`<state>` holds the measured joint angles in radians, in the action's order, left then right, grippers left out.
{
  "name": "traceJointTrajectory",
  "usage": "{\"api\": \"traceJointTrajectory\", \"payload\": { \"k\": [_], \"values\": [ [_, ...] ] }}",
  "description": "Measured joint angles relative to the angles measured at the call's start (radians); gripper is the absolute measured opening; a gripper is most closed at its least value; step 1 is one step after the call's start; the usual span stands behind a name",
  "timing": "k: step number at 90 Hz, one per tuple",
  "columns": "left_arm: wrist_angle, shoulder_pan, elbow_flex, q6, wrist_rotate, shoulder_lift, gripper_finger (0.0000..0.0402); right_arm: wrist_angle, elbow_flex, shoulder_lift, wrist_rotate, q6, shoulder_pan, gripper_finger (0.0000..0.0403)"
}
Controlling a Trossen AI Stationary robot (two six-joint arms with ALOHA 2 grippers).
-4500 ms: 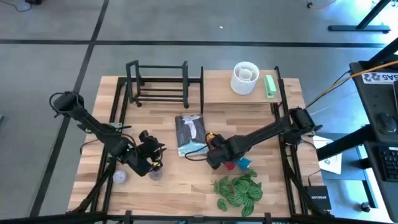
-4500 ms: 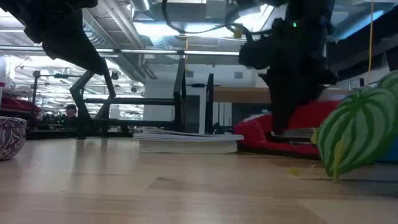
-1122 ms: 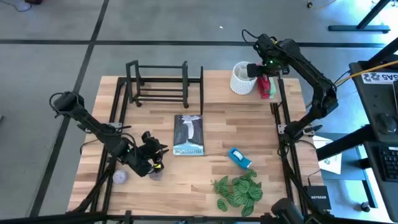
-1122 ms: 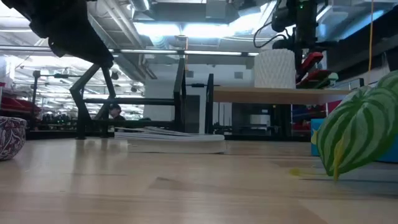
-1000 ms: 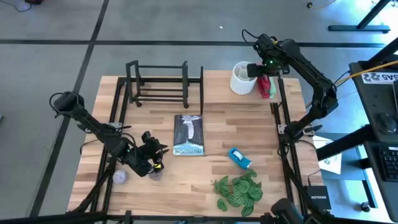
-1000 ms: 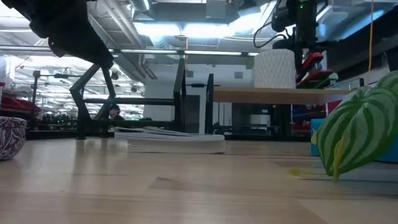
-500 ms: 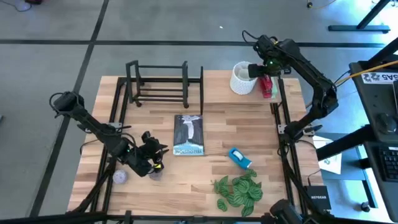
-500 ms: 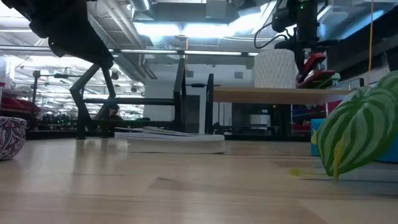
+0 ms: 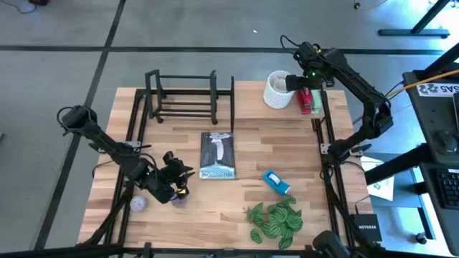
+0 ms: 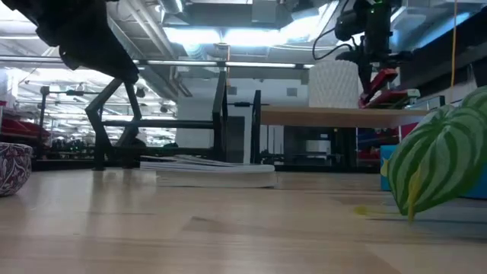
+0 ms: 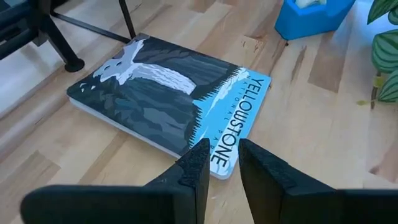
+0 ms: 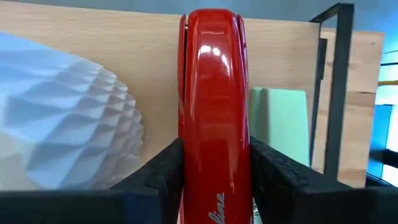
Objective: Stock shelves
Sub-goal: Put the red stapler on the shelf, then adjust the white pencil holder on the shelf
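wood shelf board (image 9: 258, 100): white ribbed pot (image 9: 278, 89), green block (image 12: 280, 121) already on | right gripper (image 12: 213, 180) clamps glossy red stapler (image 12: 211, 93) over it | black wire rack (image 9: 183, 97) bare | Yellowstone book (image 9: 218, 155), blue dispenser (image 9: 276, 180), leafy plant (image 9: 276, 218) left on desk (image 9: 215, 204) | left gripper (image 11: 219, 163) near-closed, holding nothing

Over the light-wood shelf board (image 9: 254, 107) at the table's far edge, the right gripper (image 9: 304, 87) holds a stapler (image 12: 211, 112) between its fingers, a ribbed vase (image 9: 278, 89) just beside one finger and a flat block (image 12: 280, 121) beside the other. The left gripper (image 11: 219, 163) hangs above the near table, fingers nearly together, a Yellowstone book (image 11: 168, 102) just ahead of their tips and the open-frame rack (image 9: 183, 93) well beyond.
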<state>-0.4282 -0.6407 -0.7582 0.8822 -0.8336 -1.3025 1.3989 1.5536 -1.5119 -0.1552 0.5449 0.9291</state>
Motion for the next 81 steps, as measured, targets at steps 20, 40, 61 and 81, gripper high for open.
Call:
{"api": "traceJointTrajectory", "payload": {
  "k": [20, 40, 61, 81],
  "values": [
    [0.002, 0.0, 0.0, 0.0, 0.0, 0.0, 0.0067, 0.011, -0.001, 0.003, 0.009, -0.002, 0.0, 0.0138],
    [0.002, 0.0, 0.0, 0.0, 0.0, 0.0, 0.0067, 0.01, 0.0, 0.003, 0.01, -0.004, 0.0, 0.0143],
    [0.002, 0.0, 0.0, 0.0, 0.0, 0.0, 0.0067, 0.012, 0.0, 0.004, 0.007, -0.026, 0.0, 0.0204],
    [0.002, 0.0, 0.0, 0.0, 0.0, 0.0, 0.0067, 0.027, 0.023, 0.004, 0.014, -0.049, 0.0, 0.0253]
  ]
}}
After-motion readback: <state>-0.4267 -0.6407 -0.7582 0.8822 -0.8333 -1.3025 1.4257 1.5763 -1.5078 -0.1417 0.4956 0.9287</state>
